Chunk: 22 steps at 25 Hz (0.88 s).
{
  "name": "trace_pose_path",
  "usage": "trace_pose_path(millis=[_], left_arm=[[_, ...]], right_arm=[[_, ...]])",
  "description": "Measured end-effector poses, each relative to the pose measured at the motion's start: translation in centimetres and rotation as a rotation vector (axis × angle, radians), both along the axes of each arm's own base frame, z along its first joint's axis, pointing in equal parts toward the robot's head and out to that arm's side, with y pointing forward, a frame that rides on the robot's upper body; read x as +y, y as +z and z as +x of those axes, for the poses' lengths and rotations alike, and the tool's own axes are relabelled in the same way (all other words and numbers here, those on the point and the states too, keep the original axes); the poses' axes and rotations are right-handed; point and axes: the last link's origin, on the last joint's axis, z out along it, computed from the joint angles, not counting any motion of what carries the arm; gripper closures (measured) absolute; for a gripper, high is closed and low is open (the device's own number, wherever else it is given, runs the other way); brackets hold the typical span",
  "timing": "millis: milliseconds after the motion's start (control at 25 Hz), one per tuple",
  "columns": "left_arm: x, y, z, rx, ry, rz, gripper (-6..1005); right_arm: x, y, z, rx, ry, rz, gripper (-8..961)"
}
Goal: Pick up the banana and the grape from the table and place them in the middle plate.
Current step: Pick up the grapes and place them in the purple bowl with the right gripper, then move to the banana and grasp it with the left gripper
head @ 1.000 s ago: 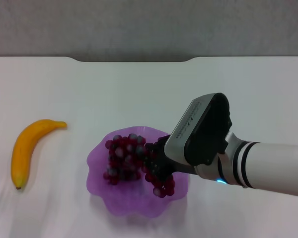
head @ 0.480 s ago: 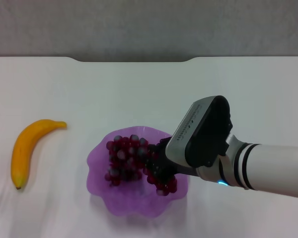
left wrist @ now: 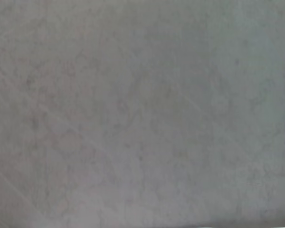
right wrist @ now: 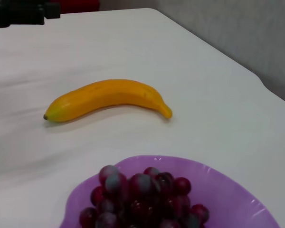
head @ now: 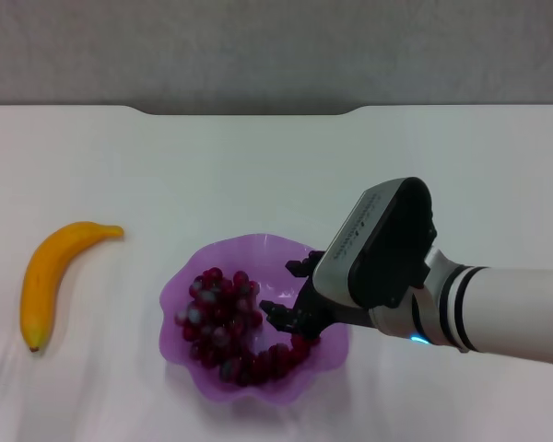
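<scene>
The grape (head: 223, 324) bunch lies inside the middle plate (head: 249, 250), a purple dish with a wavy rim. My right gripper (head: 278, 287) hovers over the plate's right part, open, its dark fingers (head: 281, 315) just right of the bunch and holding nothing. The banana (head: 51, 276) rests on the table (head: 258, 166) at the left, well apart from the plate. In the right wrist view the banana (right wrist: 107, 97) lies beyond the grape (right wrist: 142, 199) and the plate's rim (right wrist: 218, 190). My left gripper is out of view; its wrist view shows only a plain grey surface.
The table's far edge has a dark notch (head: 249, 110). In the right wrist view, a dark shape (right wrist: 19, 12) sits at the table's far side beyond the banana. Bare tabletop lies between banana and plate.
The grape bunch has dropped out of the right gripper and settled lower in the plate. The gripper's fingers have opened and drawn slightly right.
</scene>
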Motion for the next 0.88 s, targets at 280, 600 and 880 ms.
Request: trace_pose_path(millis=[280,600,880], left_arm=[[0.0,0.0,0.0,0.0,0.001,0.0,84],[0.0,0.0,0.0,0.001,-0.001,-0.003,84],[-0.2,0.0,-0.1,0.001,0.003,-0.003,84]], right_arm=[[1.0,1.2,-0.8,0.019,0.019,0.045,334],[1.6,4.9,-3.4,-0.055,0.253,0.251,357],[0.7,9.3,-4.7,0.113,0.371,0.554,633]])
